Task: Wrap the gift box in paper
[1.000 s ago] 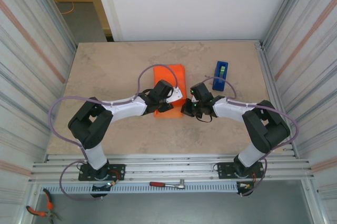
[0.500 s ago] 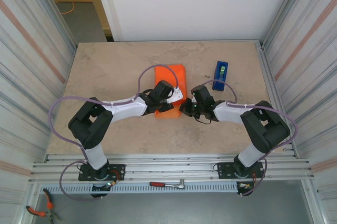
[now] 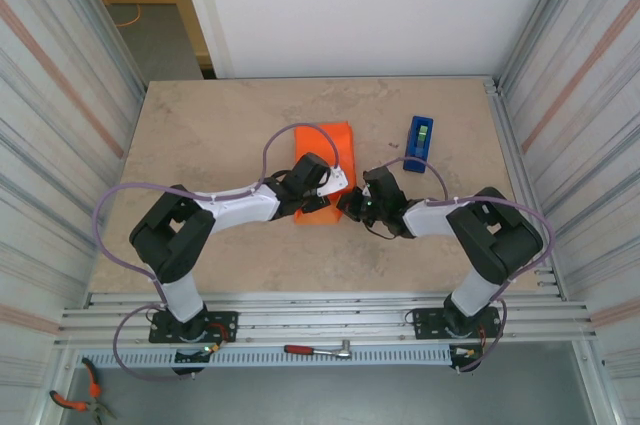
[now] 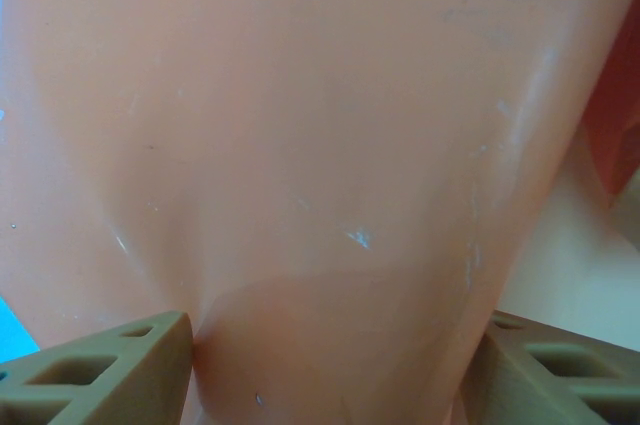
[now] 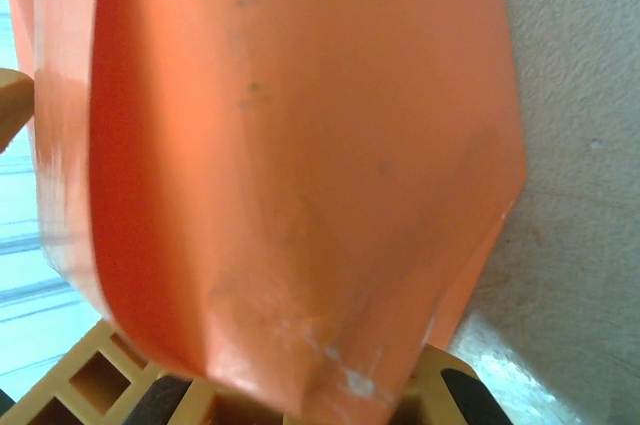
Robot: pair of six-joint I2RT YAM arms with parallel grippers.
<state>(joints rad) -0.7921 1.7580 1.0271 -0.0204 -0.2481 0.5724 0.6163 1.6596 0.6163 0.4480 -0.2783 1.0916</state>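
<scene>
The orange paper (image 3: pixel 325 145) lies folded into a parcel at mid-table, and the gift box is hidden under it. My left gripper (image 3: pixel 322 201) rests on the parcel's near end. In the left wrist view the paper (image 4: pixel 320 145) bulges between both fingers (image 4: pixel 110 375) and touches each, but the left gripper (image 4: pixel 330 385) is still closing on it. My right gripper (image 3: pixel 350 207) is at the parcel's near right corner. In the right wrist view a pointed flap of paper (image 5: pixel 300 145) runs down into the right gripper (image 5: pixel 310 405), which is shut on it.
An upright blue tape dispenser (image 3: pixel 419 135) stands right of the parcel, just beyond the right arm. The stone-look table (image 3: pixel 200 125) is bounded by corrugated metal walls (image 3: pixel 60 95) left and right. Bare table (image 5: pixel 580 95) shows beside the flap.
My right gripper has slid a little to the left, up against the parcel's near right corner. The left arm and the parcel have stayed where they were.
</scene>
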